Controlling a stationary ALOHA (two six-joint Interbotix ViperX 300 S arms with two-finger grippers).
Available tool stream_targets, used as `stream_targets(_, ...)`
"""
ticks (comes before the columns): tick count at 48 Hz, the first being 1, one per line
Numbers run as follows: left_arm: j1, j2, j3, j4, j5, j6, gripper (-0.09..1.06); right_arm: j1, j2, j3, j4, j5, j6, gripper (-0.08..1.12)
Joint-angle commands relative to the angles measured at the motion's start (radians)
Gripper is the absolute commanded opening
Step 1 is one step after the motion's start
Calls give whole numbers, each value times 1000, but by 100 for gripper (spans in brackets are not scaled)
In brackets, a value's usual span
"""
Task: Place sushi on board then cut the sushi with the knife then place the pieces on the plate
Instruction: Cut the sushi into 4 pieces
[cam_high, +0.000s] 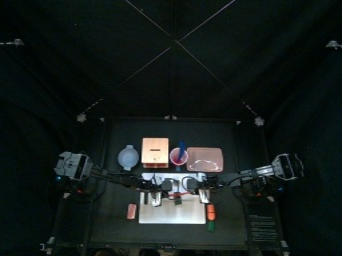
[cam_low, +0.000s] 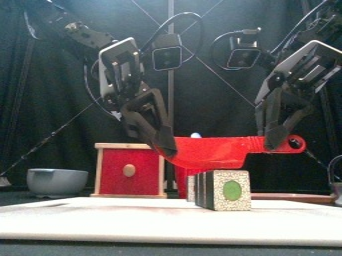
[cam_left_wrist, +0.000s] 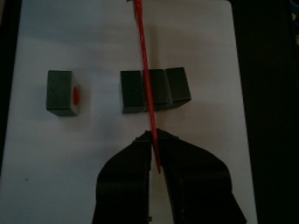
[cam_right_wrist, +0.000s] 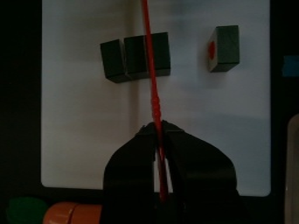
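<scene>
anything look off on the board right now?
Nothing spilled or damaged. Oddest: both the left gripper and right gripper clamp one red toy knife, level over the dark green sushi roll. One dark green block lies apart from the roll on the white cutting board.

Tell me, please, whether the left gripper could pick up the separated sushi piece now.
Probably not yet: the left gripper is shut on the red knife, as is the right gripper. The separated piece lies uncovered on the white board, so the way looks free once the knife is released.
</scene>
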Motion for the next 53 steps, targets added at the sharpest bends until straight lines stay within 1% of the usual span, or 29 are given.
stream_targets(1,2,-8,-14,-2,-15,0,50,-8,-6,-9,6,-6,2,42)
stream_targets(7,2,2,-15,-3,-15,-2,50,-8,2,-8,8,-6,2,42)
stream_targets(21,2,29,-17,-20,-15,-3,50,-5,25,-8,12,-6,2,42)
stream_targets(29,2,54,-18,-31,-15,-3,50,-3,64,-6,12,-5,2,42)
stream_targets(34,2,67,-18,-31,-15,-3,50,-3,89,-6,12,5,2,42)
stream_targets(42,3,71,-18,-31,-15,-2,50,-8,101,-11,3,11,2,42)
stream_targets(53,25,69,-14,-25,-15,2,50,-26,86,-11,-18,11,0,42)
